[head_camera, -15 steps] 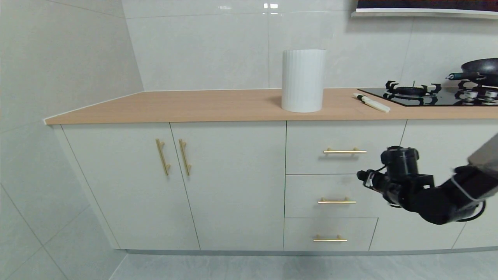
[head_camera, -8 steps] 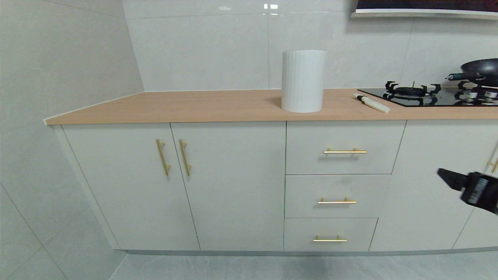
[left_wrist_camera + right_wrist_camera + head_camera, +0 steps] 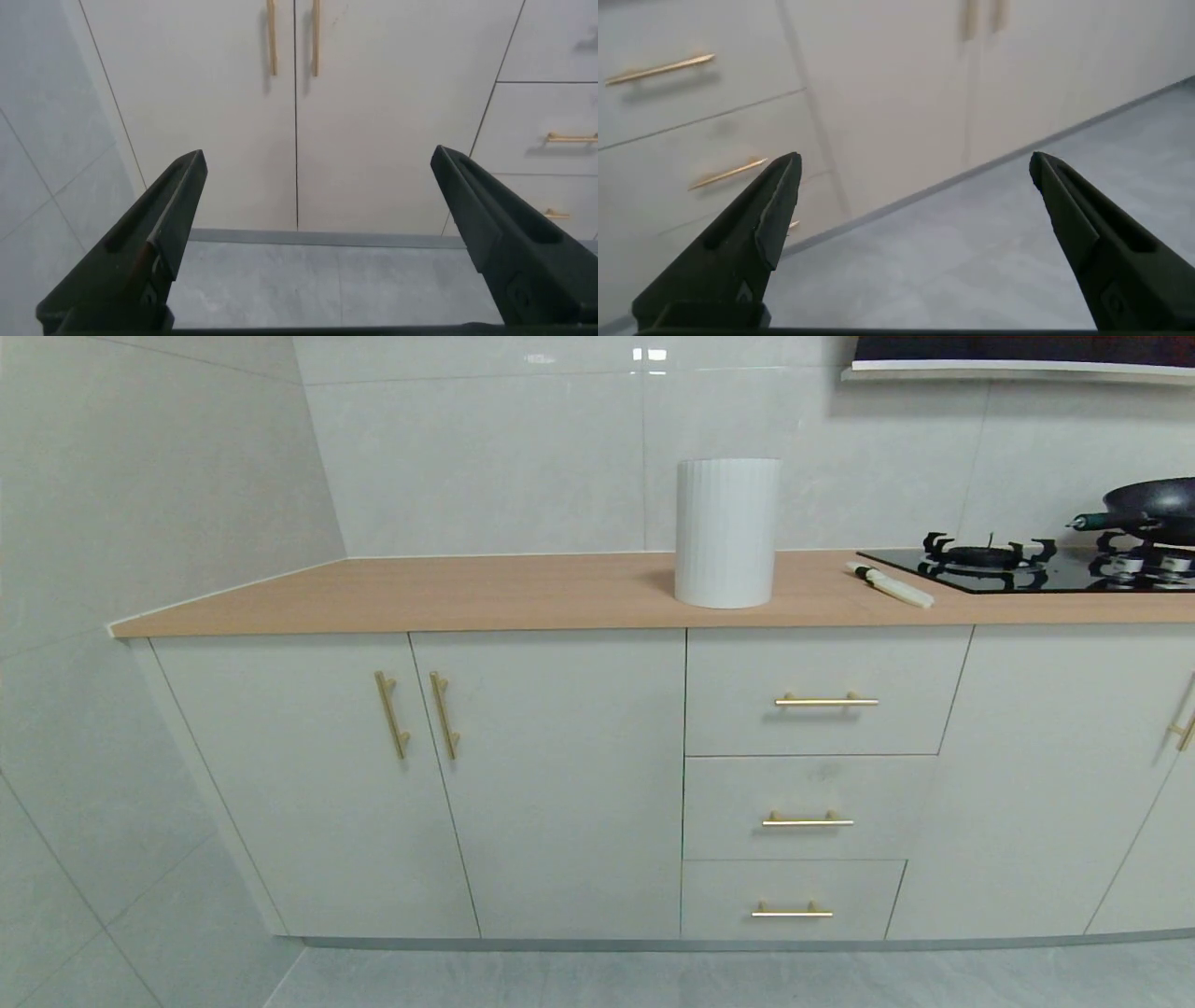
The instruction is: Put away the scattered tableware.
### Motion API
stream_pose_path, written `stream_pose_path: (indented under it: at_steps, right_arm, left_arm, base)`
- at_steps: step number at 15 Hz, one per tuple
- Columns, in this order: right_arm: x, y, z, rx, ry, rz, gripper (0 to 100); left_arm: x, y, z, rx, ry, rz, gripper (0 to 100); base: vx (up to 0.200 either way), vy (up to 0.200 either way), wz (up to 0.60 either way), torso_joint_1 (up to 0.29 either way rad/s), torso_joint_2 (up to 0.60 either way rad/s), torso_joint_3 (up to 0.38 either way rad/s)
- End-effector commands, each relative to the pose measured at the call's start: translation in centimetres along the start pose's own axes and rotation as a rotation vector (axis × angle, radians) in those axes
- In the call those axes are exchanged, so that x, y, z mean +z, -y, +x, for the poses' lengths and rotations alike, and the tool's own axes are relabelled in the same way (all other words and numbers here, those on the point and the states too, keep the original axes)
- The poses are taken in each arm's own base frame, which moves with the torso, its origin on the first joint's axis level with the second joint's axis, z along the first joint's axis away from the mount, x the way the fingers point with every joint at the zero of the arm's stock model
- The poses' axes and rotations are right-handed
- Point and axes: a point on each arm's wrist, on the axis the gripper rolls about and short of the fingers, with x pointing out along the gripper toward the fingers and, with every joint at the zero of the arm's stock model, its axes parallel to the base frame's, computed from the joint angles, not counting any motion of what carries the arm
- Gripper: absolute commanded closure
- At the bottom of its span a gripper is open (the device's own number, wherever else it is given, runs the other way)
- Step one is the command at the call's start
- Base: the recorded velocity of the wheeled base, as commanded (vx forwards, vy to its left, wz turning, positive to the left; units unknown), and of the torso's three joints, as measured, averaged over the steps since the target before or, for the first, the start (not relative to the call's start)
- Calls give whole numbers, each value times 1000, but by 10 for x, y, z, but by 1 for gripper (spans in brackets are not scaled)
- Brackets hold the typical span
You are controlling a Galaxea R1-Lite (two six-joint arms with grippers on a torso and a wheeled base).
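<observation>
Kitchen corner with glossy pale grey wall tiles (image 3: 485, 457) at the back and on the left. A light wood countertop (image 3: 467, 593) tops cream base cabinets: a pair of doors (image 3: 551, 775) with upright brass bar handles (image 3: 392, 714), then a stack of three drawers (image 3: 803, 793) with level brass handles (the lowest drawer is the narrowest). A black glass gas hob (image 3: 1027, 581) sits in the counter at the right, below the edge of a hood (image 3: 1018, 369). A grey plinth (image 3: 653, 944) meets the grey tiled floor (image 3: 653, 980). A glint of light (image 3: 646, 351) shows high on the back wall.

The countertop (image 3: 467, 593) bears a canister (image 3: 726, 532), utensil (image 3: 892, 585), hob (image 3: 1027, 571).
</observation>
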Motion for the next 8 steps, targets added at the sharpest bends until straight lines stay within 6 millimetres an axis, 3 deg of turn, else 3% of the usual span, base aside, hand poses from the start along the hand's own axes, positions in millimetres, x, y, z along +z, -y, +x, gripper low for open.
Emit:
stream_pose_path:
  at_steps: [1,4,7,8]
  right_arm:
    - [-39,12,-23,-17,123,-6,0]
    - [-55,6,-12,-5,101,3,0]
    - [-72,-8,4,271,248,32,0]
    - [-75,-9,4,313,218,21,0]
  left_arm:
    - [0,0,0,0,1,1,0]
    - [0,0,0,0,0,-1,0]
    - [0,0,0,0,1,1,0]
    - [0,0,0,0,1,-1,0]
  base:
    - [0,0,0,0,0,0]
    - [0,0,0,0,0,0]
    - [0,0,0,0,0,0]
    - [0,0,0,0,0,0]
